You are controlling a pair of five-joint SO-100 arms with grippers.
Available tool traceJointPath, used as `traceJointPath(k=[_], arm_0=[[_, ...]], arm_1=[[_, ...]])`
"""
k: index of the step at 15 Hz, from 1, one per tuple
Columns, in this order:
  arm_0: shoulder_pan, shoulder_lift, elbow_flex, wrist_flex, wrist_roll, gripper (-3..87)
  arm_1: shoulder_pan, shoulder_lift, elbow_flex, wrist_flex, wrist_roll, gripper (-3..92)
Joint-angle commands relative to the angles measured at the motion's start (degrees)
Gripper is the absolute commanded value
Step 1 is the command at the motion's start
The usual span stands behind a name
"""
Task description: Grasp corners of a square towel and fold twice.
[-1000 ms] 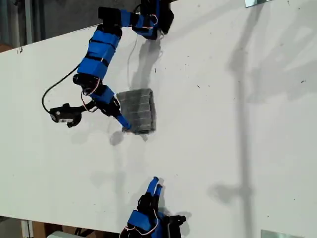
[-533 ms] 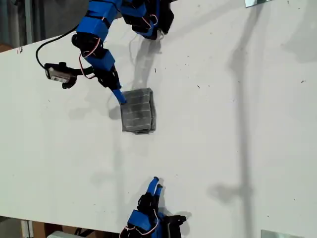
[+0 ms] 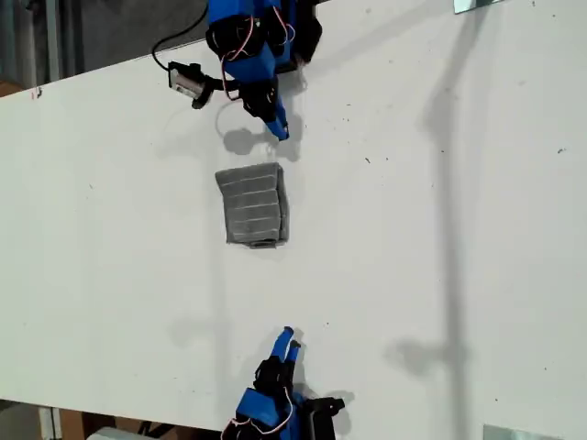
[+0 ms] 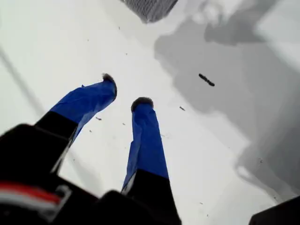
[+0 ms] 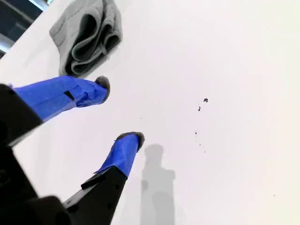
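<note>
Towel (image 3: 254,204) looks folded twice, flat on bench (image 3: 440,275). Both claws spread, empty. Park w/o brushing it; first claw (image 3: 289,337) sits at its 6 o'clock, second claw (image 3: 279,128) at 12.

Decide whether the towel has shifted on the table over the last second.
No. The towel keeps the same gap to the black speck on the table in the exterior view.

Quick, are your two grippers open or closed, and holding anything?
My first gripper: open, holding nothing.
My second gripper: open, holding nothing.
</note>
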Motion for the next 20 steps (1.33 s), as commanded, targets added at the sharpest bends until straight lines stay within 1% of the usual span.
traceJointPath(k=[1, 2, 3, 5, 7, 8, 9, 10, 11, 12, 14, 20], arm_0=[[-1.9, 1.0, -1.1, 0.4, -0.6, 18.9], [-3.1, 1.8, -1.0, 0.5, -0.2, 18.9], [-3.8, 2.9, 0.9, -1.5, 1.6, 18.9], [-6.8, -1.1, 7.0, -5.8, 0.5, 19.1], [-6.4, -0.1, 6.9, -5.5, 1.8, 19.1], [-6.5, 1.5, 6.9, -5.7, 3.3, 19.1], [-6.2, 3.3, 6.9, -5.9, 5.9, 19.2], [-6.2, 3.3, 6.9, -5.9, 8.1, 19.0], [-5.5, 3.3, 6.9, -5.9, 10.9, 19.0], [-5.4, 3.3, 6.9, -5.9, 17.8, 19.0], [-5.4, 3.3, 6.9, -5.9, 35.0, 18.9], [-5.4, 3.3, 6.9, -6.0, 35.0, 17.4]], arm_1=[[-2.0, 16.1, 2.3, 7.3, 4.0, 12.5], [-1.5, 21.9, 3.4, 13.9, 6.2, 12.7], [-1.5, 21.9, 3.1, 15.7, 6.5, 12.7], [-1.9, 21.9, 3.9, 15.2, 6.6, 12.8], [-4.3, 21.9, 4.3, 14.9, 6.6, 12.9], [-7.1, 21.9, 4.8, 14.1, 6.6, 13.0], [-10.5, 21.9, 6.2, 12.3, 7.0, 13.0], [-13.0, 21.4, 6.2, 11.8, 9.2, 13.1], [-15.0, 21.4, 6.0, 12.0, 8.7, 13.2], [-17.1, 21.4, 5.8, 12.6, 7.3, 13.3], [-17.0, 21.4, 5.6, 12.8, 7.1, 13.3], [-16.4, 21.4, 5.3, 13.2, 7.1, 13.3]])
